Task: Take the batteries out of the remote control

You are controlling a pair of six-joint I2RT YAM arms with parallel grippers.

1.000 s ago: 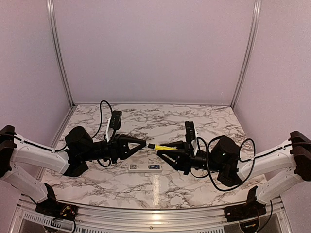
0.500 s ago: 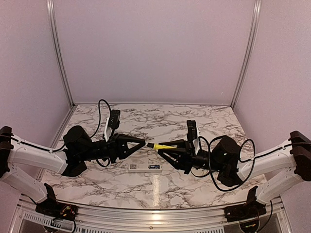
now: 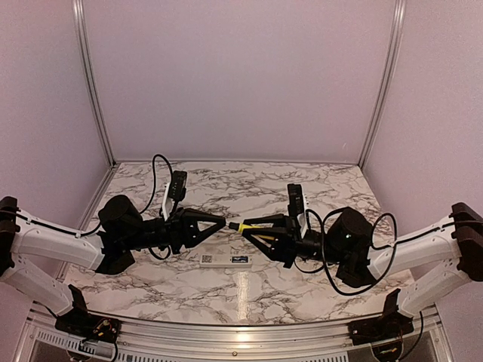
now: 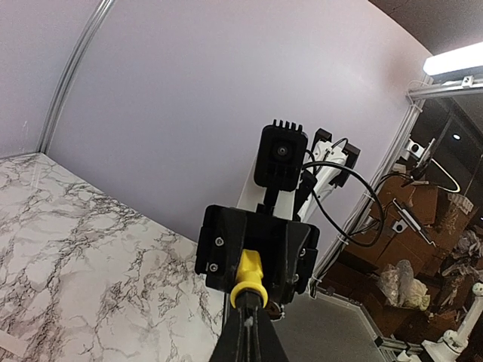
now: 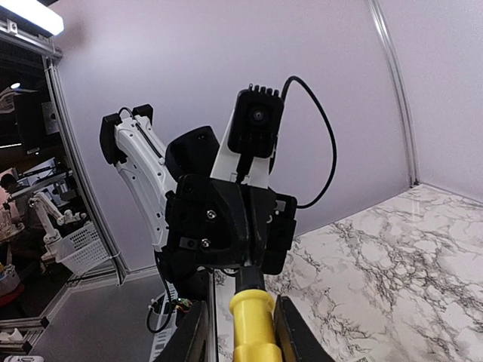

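Currently right jaws are clamping the yellow screwdriver (image 5: 253,328) by its handle, holding it roughly level in the air above the remote control (image 3: 225,259), blade aiming toward the left arm. Left jaws are sitting pressed together at that blade tip; can't tell if they're pinching it. Guessing they're re-seating the tool for prying. The remote control is lying flat on the bench (image 3: 226,188), both jaws hovering well above and behind it, long axis running left-right, dark label toward its right end. No batteries are showing.
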